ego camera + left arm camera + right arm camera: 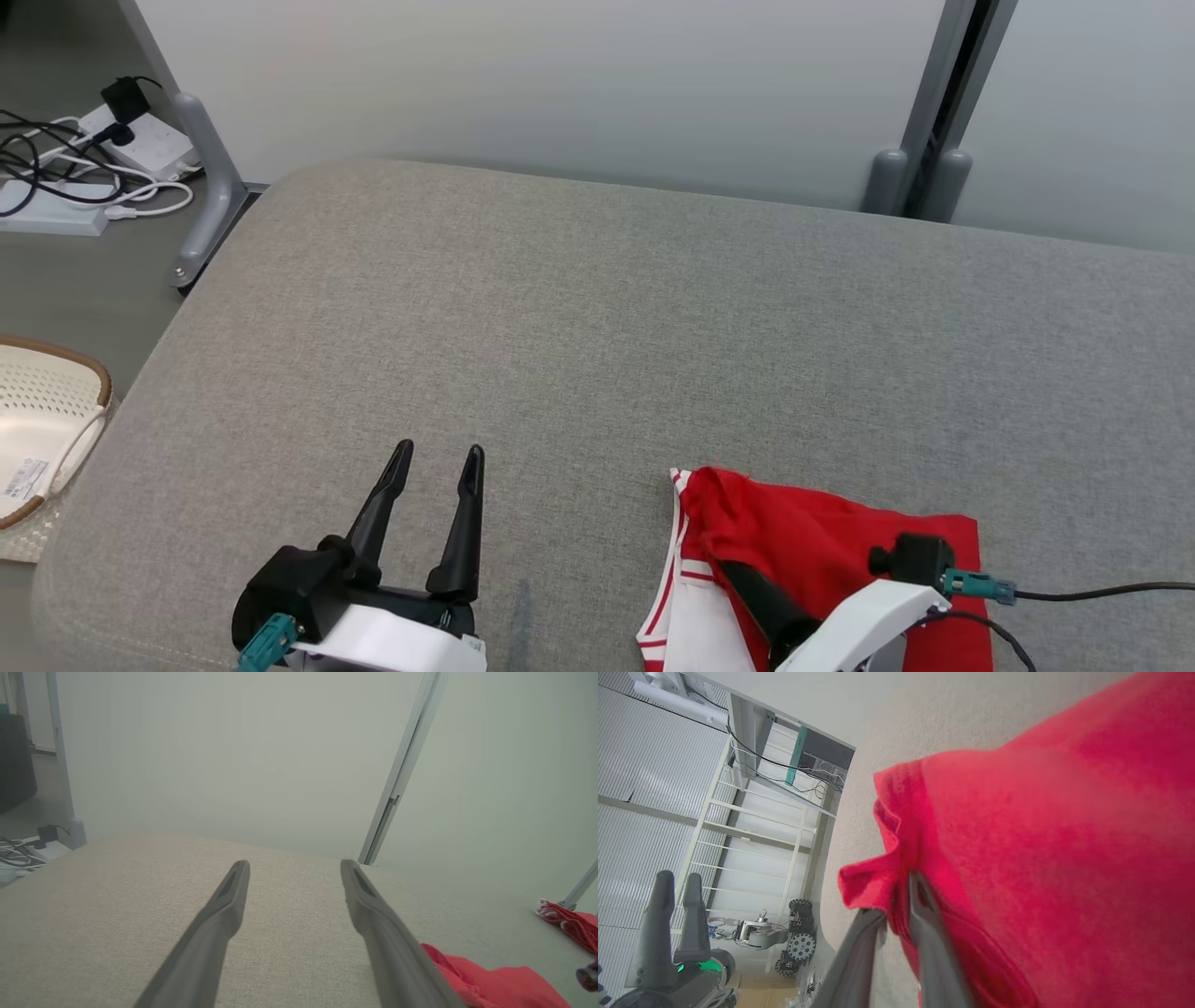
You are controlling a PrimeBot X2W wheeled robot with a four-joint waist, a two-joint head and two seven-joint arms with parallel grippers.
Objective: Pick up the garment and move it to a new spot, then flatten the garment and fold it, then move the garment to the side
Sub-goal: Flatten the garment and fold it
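- We see our left gripper [439,455] with its fingers spread apart over the grey cushion [597,327], near left;
- our right gripper [899,898] pinches a fold of the red garment [822,541], which lies near right.

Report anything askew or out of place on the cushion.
The red garment lies rumpled at the robot's edge of the cushion, one corner bunched into a peak where the right gripper pinches a fold. Nothing looks spilled or damaged.
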